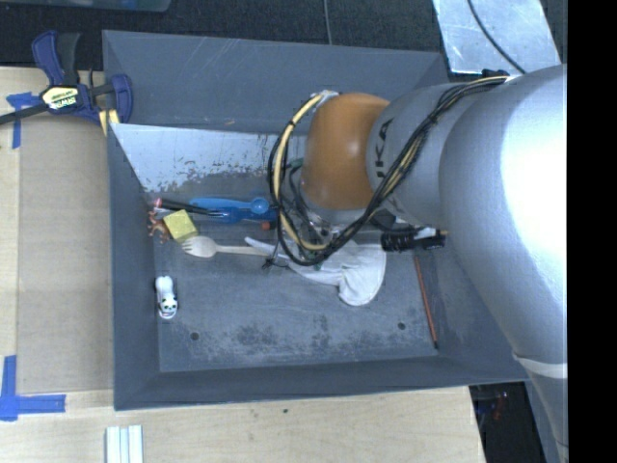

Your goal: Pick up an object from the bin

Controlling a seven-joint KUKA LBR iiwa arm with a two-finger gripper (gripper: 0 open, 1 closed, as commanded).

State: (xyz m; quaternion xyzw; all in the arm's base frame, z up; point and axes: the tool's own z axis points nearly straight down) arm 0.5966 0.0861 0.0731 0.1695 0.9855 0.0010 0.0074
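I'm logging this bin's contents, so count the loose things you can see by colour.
Blue: 1, tool
Yellow: 1, block
White: 3, spoon, toy, cloth
Brown: 2, stick, toy
Black: 1, tool
Total: 8; the arm may hide more.

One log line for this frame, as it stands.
gripper: low over middle of bin | nearest: white spoon, white cloth | elsewhere: blue brush, yellow block, white toy

Dark floor [241, 8] — pale tabletop [58, 258]
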